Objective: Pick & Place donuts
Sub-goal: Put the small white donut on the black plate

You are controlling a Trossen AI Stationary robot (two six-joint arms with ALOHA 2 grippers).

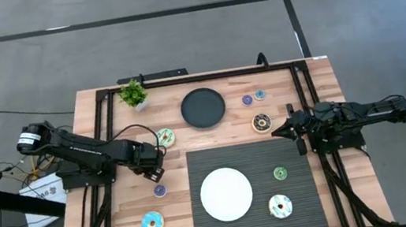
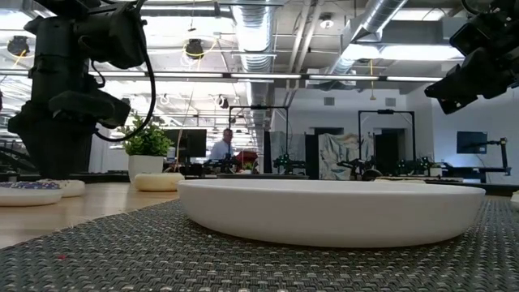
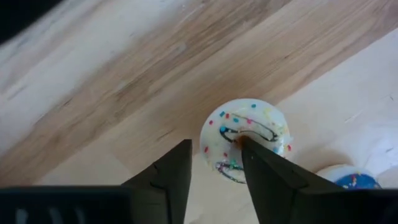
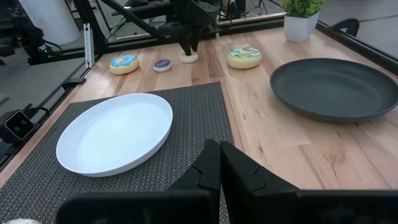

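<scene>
My left gripper is open and points down over a cream mini donut with sprinkles on the wood. One finger stands over its hole and the other outside its rim. The right wrist view shows that gripper above the mini. The white-green donut, a purple mini and the blue donut lie nearby. The brown donut, the green mini and the cream-pink donut lie to the right. My right gripper is shut and waits beside the brown donut. My left gripper comes at the cream mini donut from above, pointing down, one finger at the hole and one outside the rim. The mini lies flat on the table. Whether the fingers touch it, I cannot tell.
A white plate sits on the dark woven mat. A black plate lies beyond it, with two minis to its right. A small potted plant stands at the far left corner.
</scene>
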